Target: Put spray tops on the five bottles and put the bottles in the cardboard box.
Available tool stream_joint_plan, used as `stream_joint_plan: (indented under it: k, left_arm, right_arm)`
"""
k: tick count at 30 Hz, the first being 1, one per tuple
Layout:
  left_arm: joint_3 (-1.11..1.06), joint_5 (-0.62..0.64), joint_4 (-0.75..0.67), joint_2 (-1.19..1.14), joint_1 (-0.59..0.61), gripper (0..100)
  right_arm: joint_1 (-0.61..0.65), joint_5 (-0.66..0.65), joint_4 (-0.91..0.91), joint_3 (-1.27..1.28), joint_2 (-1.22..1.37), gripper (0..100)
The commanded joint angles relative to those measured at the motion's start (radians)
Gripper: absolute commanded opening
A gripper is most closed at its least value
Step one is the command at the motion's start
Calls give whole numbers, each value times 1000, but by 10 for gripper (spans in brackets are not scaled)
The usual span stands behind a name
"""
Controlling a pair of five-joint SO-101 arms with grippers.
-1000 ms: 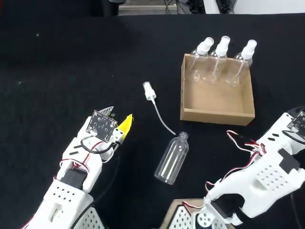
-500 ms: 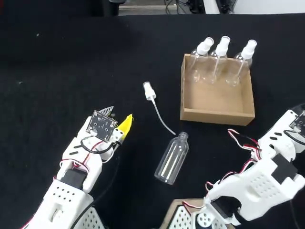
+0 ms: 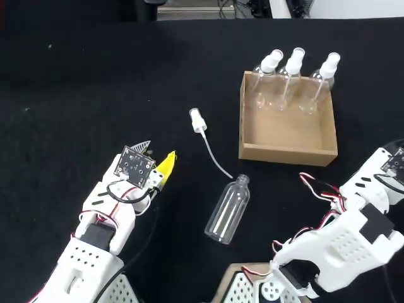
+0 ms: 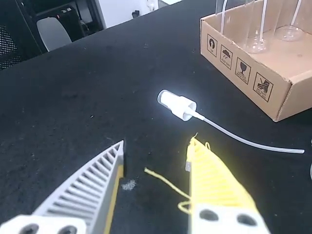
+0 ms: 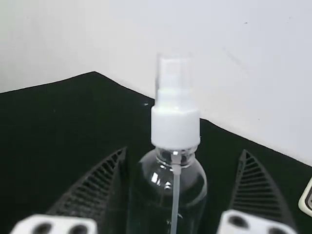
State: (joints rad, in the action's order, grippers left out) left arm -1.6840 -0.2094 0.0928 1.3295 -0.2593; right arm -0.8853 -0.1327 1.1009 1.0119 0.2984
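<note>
The cardboard box (image 3: 287, 153) sits toward the far right of the black worktop (image 3: 95, 76). Three capped bottles (image 3: 294, 62) stand upright in a row against its far wall, each with a white spray top. Near the box's left wall a loose spray top (image 3: 198, 120) lies on the worktop. Its thin dip tube (image 3: 214, 159) trails toward the near edge and ends just beside the neck of an uncapped clear bottle (image 3: 228, 208). That bottle lies on its side around the middle of the worktop, closer to the near edge. The left arm (image 3: 104, 221) comes in from the near left corner. The left jaws stand open with nothing between them, low over the worktop, and the loose spray top lies a little beyond their tips. The right arm (image 3: 353, 233) is at the near right corner. The right jaws stand open around a fourth bottle (image 5: 168, 190), its fitted spray top (image 5: 174, 122) pointing up between them, with a pale wall behind
</note>
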Motion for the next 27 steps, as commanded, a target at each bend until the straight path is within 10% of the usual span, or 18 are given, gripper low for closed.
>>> stream_joint_plan:
  k: [1,27]
  left_arm:
    - [-24,-2,2,11,-5,205]
    - [-24,-2,2,11,-4,205]
  right_arm:
    - [9,-6,26,-12,-7,289]
    - [6,-3,25,38,2,289]
